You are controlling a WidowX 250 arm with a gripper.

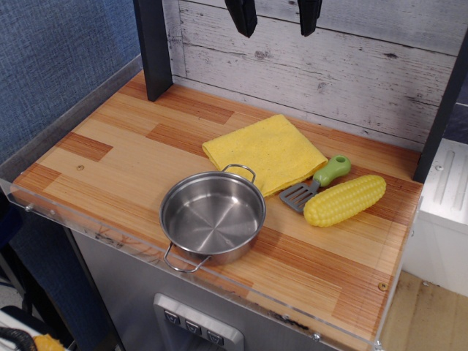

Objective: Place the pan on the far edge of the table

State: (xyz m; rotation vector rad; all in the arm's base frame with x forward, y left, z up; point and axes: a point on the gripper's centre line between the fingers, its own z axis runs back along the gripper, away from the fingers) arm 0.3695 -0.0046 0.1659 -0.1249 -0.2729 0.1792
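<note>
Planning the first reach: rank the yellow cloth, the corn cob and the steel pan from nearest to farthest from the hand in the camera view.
The hand hangs open above the table's back edge.
1. Yellow cloth: back centre, almost under the hand.
2. Corn cob: farther forward, toward the right edge.
3. Steel pan: by the front rim, touching the cloth's front edge.

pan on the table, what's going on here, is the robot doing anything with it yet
Nothing is being handled. The round shiny stainless-steel pan sits empty near the front edge of the striped wooden table, untouched. The black gripper hangs high above near the back wall, jaws apart and empty. A yellow cloth, a green-handled grey spatula and a yellow corn cob lie behind the pan.
</note>
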